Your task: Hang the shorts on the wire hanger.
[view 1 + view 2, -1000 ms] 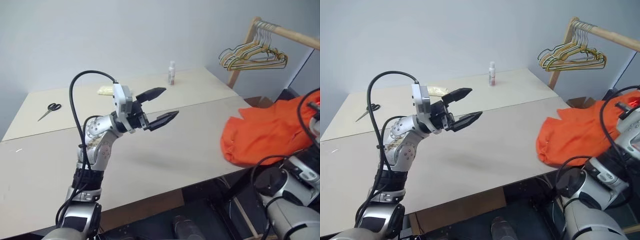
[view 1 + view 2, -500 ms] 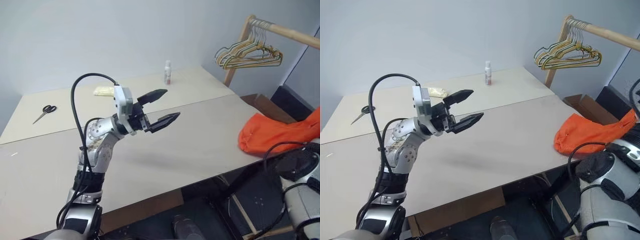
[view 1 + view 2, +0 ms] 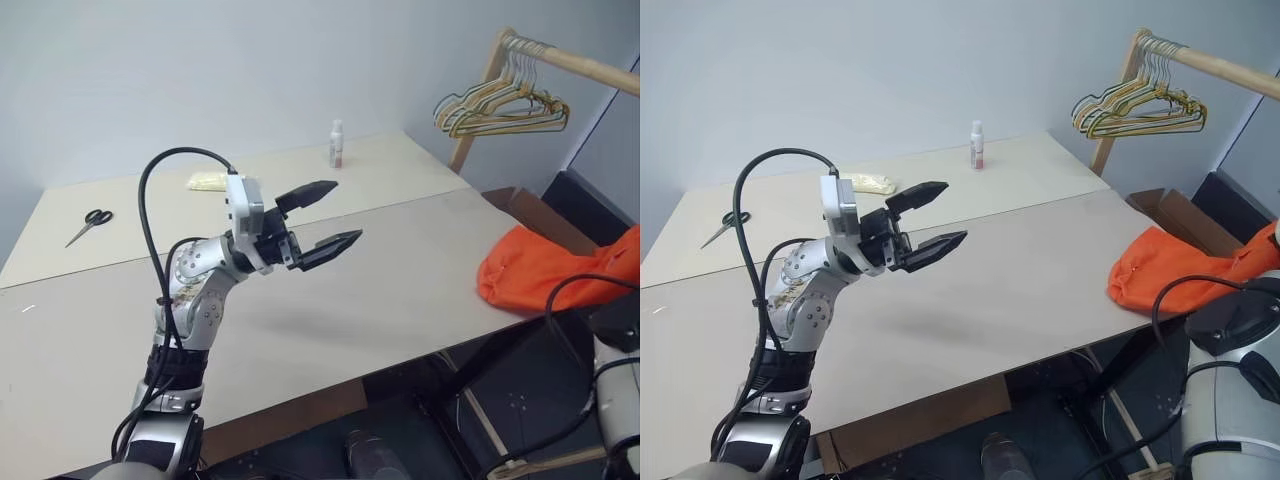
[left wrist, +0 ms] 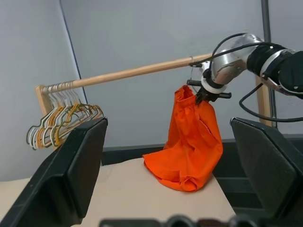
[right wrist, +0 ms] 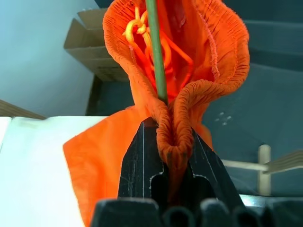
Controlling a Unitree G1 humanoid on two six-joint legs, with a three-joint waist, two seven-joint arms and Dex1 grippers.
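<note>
Right wrist view has the right gripper (image 5: 173, 156) pinched tight on the gathered waistband of the orange shorts (image 5: 189, 99), with a thin olive wire (image 5: 155, 47) rising through the waist opening. Left wrist view shows the shorts hanging from it, hem resting on the table corner (image 4: 142, 194) beneath the wooden rail (image 4: 128, 74). Over the table, the left gripper (image 3: 322, 215) hovers spread wide and empty.
</note>
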